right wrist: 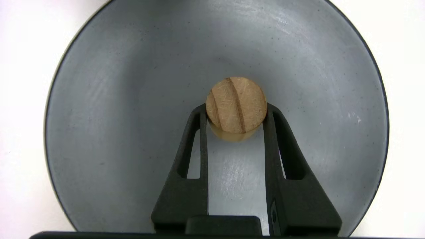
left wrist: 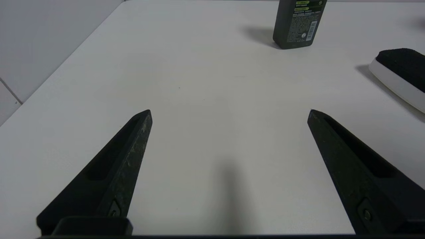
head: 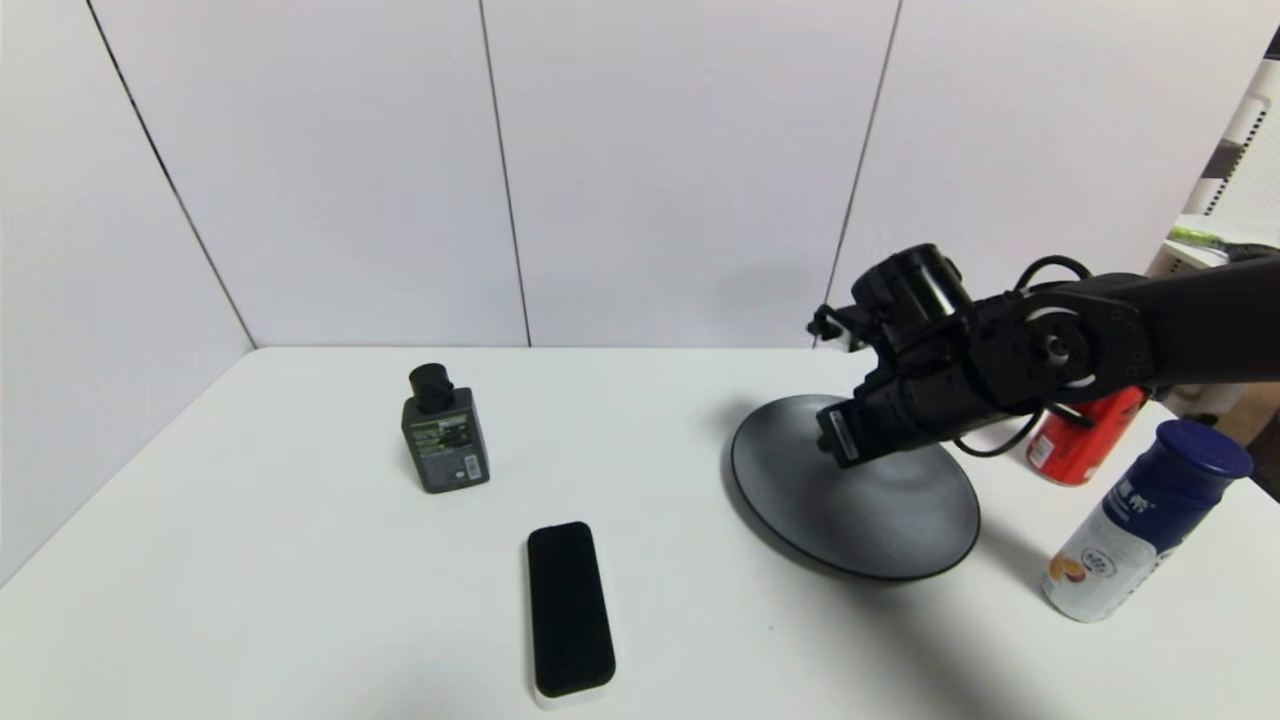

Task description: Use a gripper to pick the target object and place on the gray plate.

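Observation:
The gray plate [head: 880, 510] lies on the white table at the right. My right gripper [right wrist: 236, 107] hangs over its middle [right wrist: 132, 99] and is shut on the target object [right wrist: 236, 106], a small light-tan wooden cylinder held between the fingertips above the plate's floor. In the head view the right arm [head: 930, 390] hides the cylinder and the fingers. My left gripper [left wrist: 229, 113] is open and empty, low over bare table at the left, out of the head view.
A dark gray square bottle [head: 443, 432] stands at the left middle, also in the left wrist view [left wrist: 297, 23]. A black-and-white eraser [head: 569, 610] lies near the front. A red can [head: 1085, 435] and a blue-capped bottle [head: 1140, 520] stand right of the plate.

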